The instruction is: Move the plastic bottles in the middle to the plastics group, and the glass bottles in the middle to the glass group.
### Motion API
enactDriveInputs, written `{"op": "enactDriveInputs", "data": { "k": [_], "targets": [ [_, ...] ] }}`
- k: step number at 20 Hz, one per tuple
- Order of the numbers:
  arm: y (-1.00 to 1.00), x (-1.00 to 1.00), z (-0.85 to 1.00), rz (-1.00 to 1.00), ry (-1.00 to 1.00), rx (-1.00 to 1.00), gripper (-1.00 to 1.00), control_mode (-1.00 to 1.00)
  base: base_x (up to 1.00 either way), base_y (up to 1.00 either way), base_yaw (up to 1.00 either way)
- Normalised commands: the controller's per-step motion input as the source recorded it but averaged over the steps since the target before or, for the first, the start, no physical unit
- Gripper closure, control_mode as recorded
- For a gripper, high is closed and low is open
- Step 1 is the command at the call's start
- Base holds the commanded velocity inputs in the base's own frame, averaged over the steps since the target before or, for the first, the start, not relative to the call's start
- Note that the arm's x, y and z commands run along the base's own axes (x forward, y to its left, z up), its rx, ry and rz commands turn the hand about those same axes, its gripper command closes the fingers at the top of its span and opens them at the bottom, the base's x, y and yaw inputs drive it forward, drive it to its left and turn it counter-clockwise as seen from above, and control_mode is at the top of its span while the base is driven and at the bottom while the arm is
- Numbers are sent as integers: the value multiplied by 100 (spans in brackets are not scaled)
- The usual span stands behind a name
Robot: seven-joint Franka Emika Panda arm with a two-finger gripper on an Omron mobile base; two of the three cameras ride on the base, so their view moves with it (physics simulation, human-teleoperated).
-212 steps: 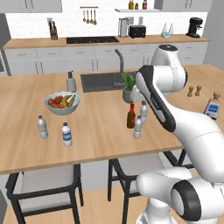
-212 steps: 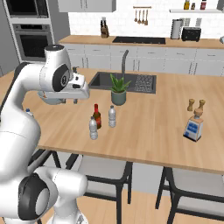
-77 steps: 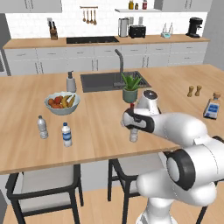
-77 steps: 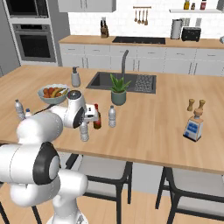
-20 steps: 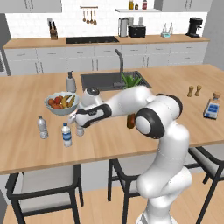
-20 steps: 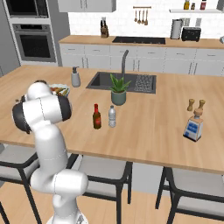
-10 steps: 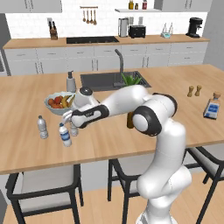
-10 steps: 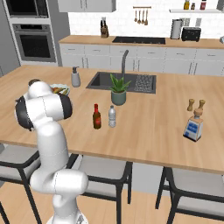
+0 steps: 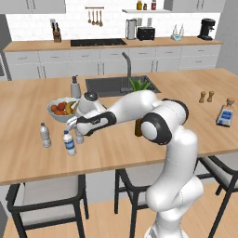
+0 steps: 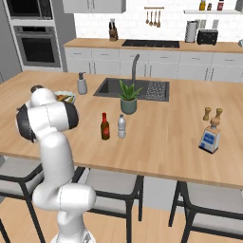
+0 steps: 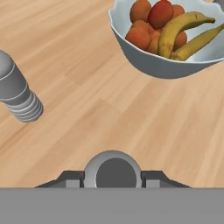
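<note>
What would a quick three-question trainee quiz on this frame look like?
1. True or false: the claw is closed on a plastic bottle.
2. What stands right beside the brown glass bottle in the middle of the counter? A) a clear water bottle B) a mug C) a plate
3. Fill in: in the hand view, the white bowl holds ____.
Key: 1 true; 2 A; 3 fruit.
</note>
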Motion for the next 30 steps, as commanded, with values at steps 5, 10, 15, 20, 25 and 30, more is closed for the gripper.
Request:
{"op": "enactDriveInputs", "data": {
  "k": [5,10,15,20,25,30],
  "targets": [
    [-18,0,0,0,-1,0,100,-100,0,0,0],
    [0,5,-2,0,0,0,100,-100,0,0,0],
    [-8,2,-1,0,1,0,100,-100,0,0,0],
    [-12,0,0,1,4,0,100,-100,0,0,0],
    [-6,0,-3,3,1,0,100,-100,0,0,0],
    [-1,0,-26,1,0,0,100,-100,0,0,0]
  ]
}}
